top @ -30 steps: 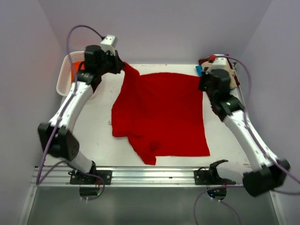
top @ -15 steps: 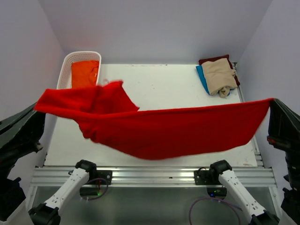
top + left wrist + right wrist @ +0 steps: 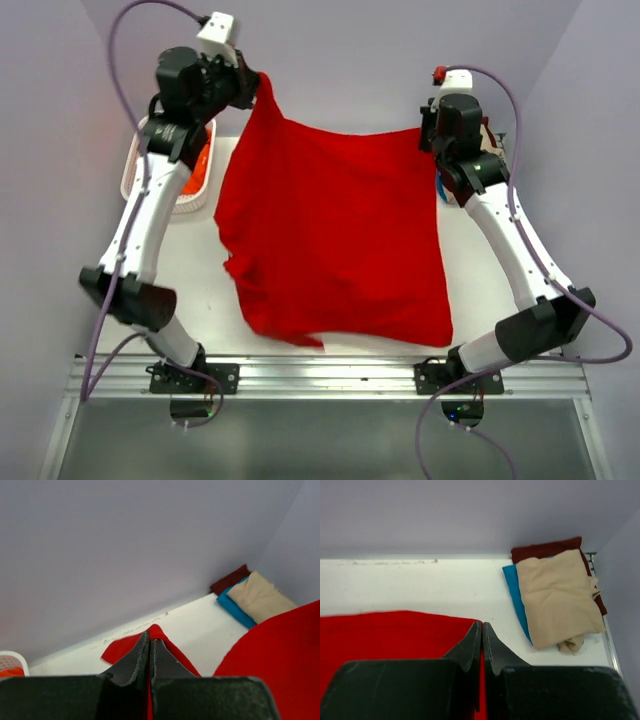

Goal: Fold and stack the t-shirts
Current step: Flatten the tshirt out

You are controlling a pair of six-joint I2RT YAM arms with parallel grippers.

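A large bright red t-shirt (image 3: 330, 230) hangs spread between both grippers, its lower hem trailing to the table's near edge. My left gripper (image 3: 256, 86) is shut on its far-left corner, and red cloth (image 3: 122, 649) pokes out past the closed fingertips (image 3: 145, 645). On the far-right corner my right gripper (image 3: 428, 136) is shut, the red cloth (image 3: 395, 635) spreading leftward from its tips (image 3: 481, 626). At the far right corner lies a folded stack: a beige shirt (image 3: 560, 597) on a blue one (image 3: 515, 600) on a maroon one (image 3: 545, 550). An orange shirt (image 3: 197, 165) lies in the basket.
The white slotted basket (image 3: 131, 180) stands at the far left, partly behind the left arm. Grey walls close in the table at the back and on both sides. A metal rail (image 3: 320, 375) runs along the near edge.
Both grippers swung the red shirt up toward the near side, then carried it back to the far side. It now hangs higher and more spread, its hem nearer the front edge.
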